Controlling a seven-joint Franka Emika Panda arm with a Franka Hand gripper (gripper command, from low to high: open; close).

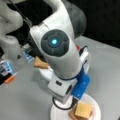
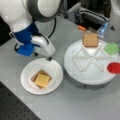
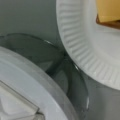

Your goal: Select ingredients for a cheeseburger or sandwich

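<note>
A white paper plate [image 2: 27, 82] holds the started sandwich: a yellow-orange cheese square [image 2: 42, 80] on a brown piece. In a front view the same stack [image 1: 83, 110] lies at the bottom, and the wrist view shows the cheese [image 3: 108, 10] at its top right. On the round divided tray [image 2: 87, 75] rest a toast square [image 2: 90, 40], a green leaf piece [image 2: 111, 48] and a red disc [image 2: 114, 67]. My gripper [image 2: 49, 59] hangs over the plate's far rim, between plate and tray. No piece shows in it. Its fingers are out of the wrist view.
Blue and orange equipment [image 2: 82, 28] stands behind the tray. The arm's large white body [image 1: 57, 50] hides most of the tray in a front view; the toast [image 1: 40, 63] peeks out at its left. Plate rim [image 3: 75, 50] and tray edge [image 3: 25, 82] nearly touch.
</note>
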